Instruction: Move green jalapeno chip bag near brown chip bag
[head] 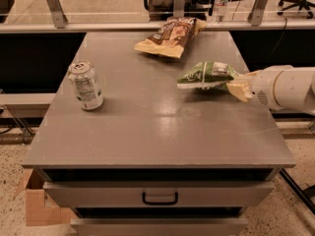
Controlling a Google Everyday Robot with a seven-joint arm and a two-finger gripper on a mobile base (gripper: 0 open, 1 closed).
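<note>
The green jalapeno chip bag (pixel 205 75) is light green with a white label panel. It hangs level a little above the grey table (pixel 152 132), right of centre. My gripper (pixel 237 86) comes in from the right edge on a white arm and is shut on the bag's right end. The brown chip bag (pixel 170 36), dark brown with tan edges, lies flat at the table's far middle, a short way behind and left of the green bag.
A silver soda can (pixel 86 85) stands upright at the table's left. A drawer with a black handle (pixel 160 198) sits under the table front. A cardboard box (pixel 37 208) is on the floor at lower left. A water bottle (pixel 221 0) stands behind the rail.
</note>
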